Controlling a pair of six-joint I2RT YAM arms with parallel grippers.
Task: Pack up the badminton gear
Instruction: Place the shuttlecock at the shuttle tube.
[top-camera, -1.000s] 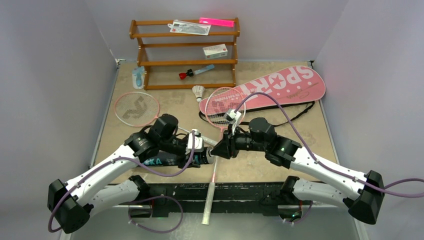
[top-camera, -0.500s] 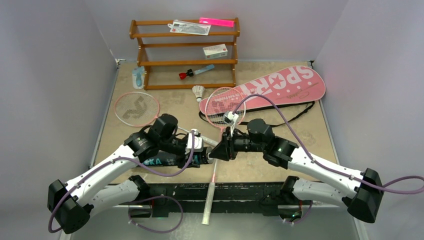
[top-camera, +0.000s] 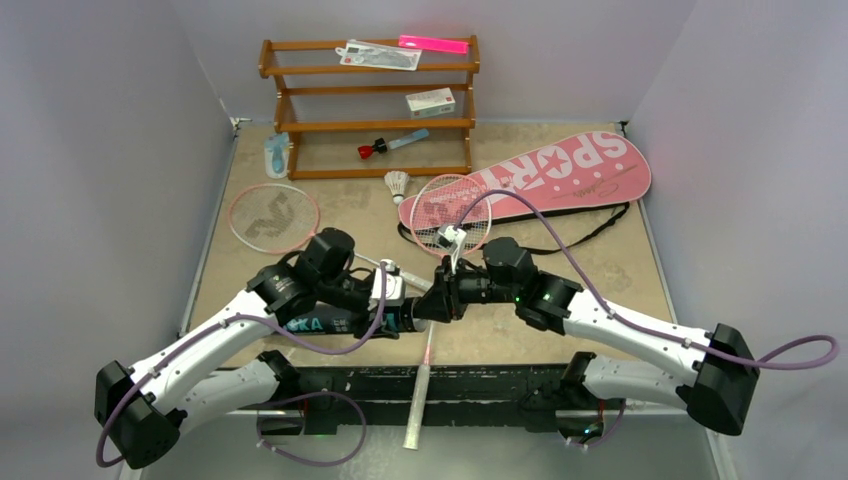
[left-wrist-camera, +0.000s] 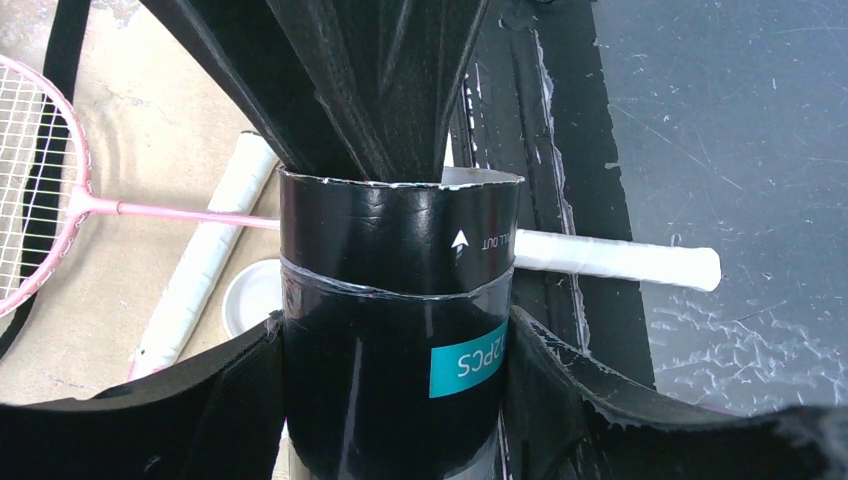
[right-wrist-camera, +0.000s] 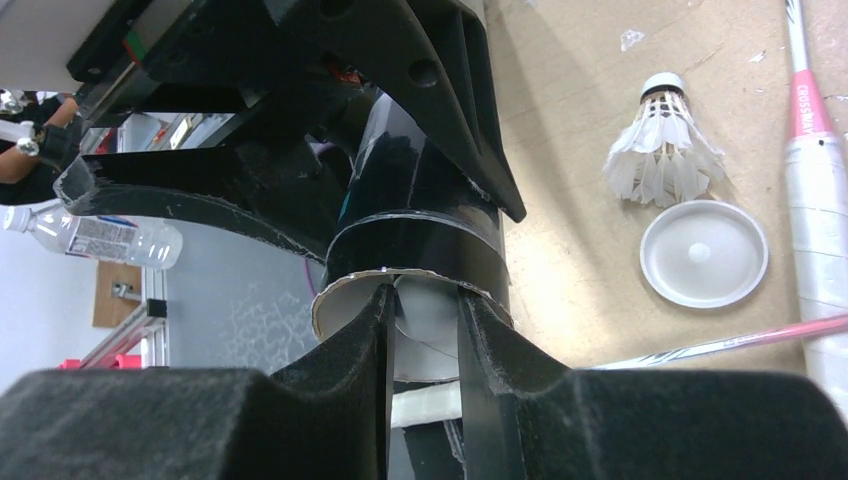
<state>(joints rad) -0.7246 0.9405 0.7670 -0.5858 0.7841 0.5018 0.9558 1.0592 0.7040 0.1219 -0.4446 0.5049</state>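
My left gripper (top-camera: 392, 312) is shut on the long black tube (top-camera: 335, 323), holding it level above the table's near edge. In the left wrist view the tube (left-wrist-camera: 400, 250) fills the gap between my left gripper's (left-wrist-camera: 400, 345) pads. My right gripper (top-camera: 432, 305) has its fingertips inside the tube's open mouth (right-wrist-camera: 420, 240). They stand narrowly apart around a pale rounded thing that looks like a shuttlecock (right-wrist-camera: 425, 310). Another shuttlecock (right-wrist-camera: 663, 150) lies by the white tube cap (right-wrist-camera: 703, 252). One more shuttlecock (top-camera: 399, 185) lies near the shelf. Two pink rackets (top-camera: 272, 218) (top-camera: 450, 210) and the pink bag (top-camera: 560, 170) lie on the table.
A wooden shelf (top-camera: 370, 105) at the back carries a white box (top-camera: 430, 101) and a red-capped blue tool (top-camera: 392, 143). A white racket handle (top-camera: 416, 405) sticks out over the near edge beneath the grippers. The bag's black strap (top-camera: 600, 225) trails across the right side.
My right gripper has moved left and pushed its fingertips into the open end of the tube. The left arm and the tube have stayed put.
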